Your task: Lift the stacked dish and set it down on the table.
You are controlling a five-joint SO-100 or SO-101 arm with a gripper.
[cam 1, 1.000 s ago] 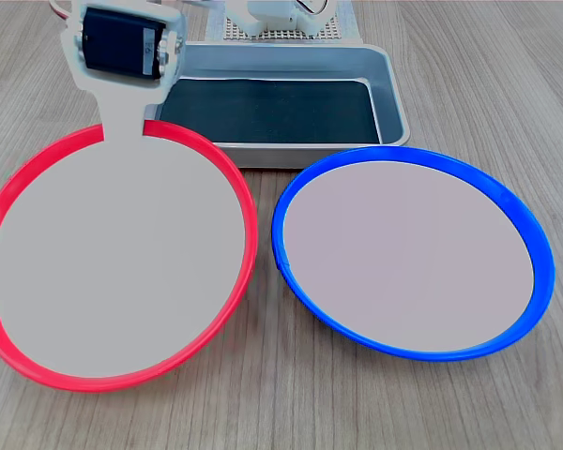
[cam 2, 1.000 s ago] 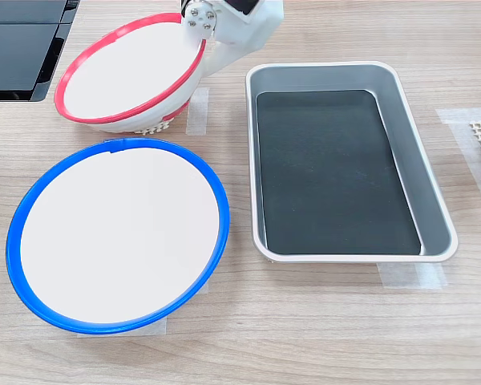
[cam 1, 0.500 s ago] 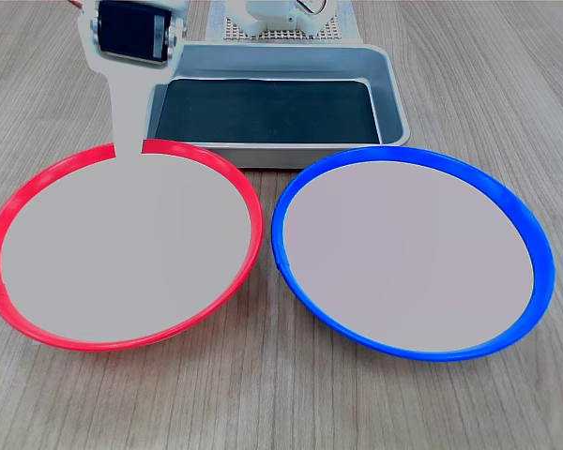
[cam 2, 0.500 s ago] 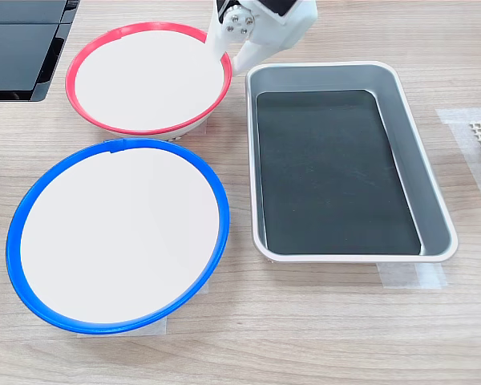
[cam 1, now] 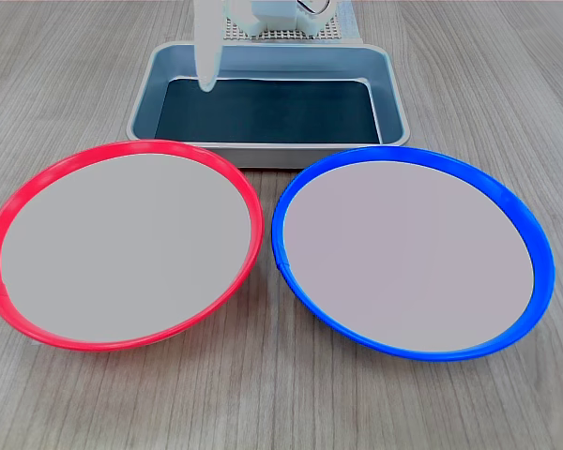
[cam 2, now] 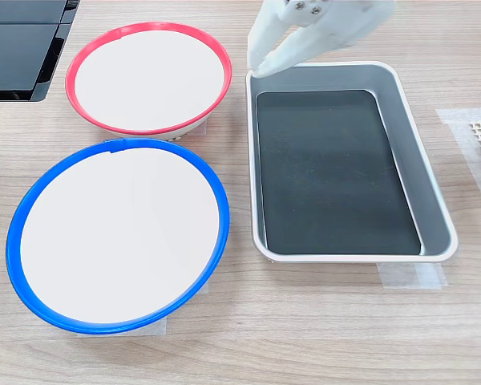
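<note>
**Red dish is down, gripper has let go**

Red-rimmed, the stacked dish (cam 1: 122,248) now lies flat on the table (cam 1: 507,94), just beside the grey-blue tray (cam 2: 437,200) and close beside the blue-rimmed dish (cam 1: 413,251), with a narrow gap between the two rims. A second ago I saw it tilted in the gripper, and half a second ago the white finger was on its rim at the tray side. Now nothing touches it.

The gripper (cam 2: 266,58) has moved away from the dish and hangs above the tray's near corner. In the second exterior view its two white fingers stand a little apart with nothing between them, so I read it as released and empty.

For the task this means, in my judgement, that the placing step is finished: the dish rests level on the wood, not on the other dish. What remains is only to withdraw the arm without touching the tray wall.
</note>
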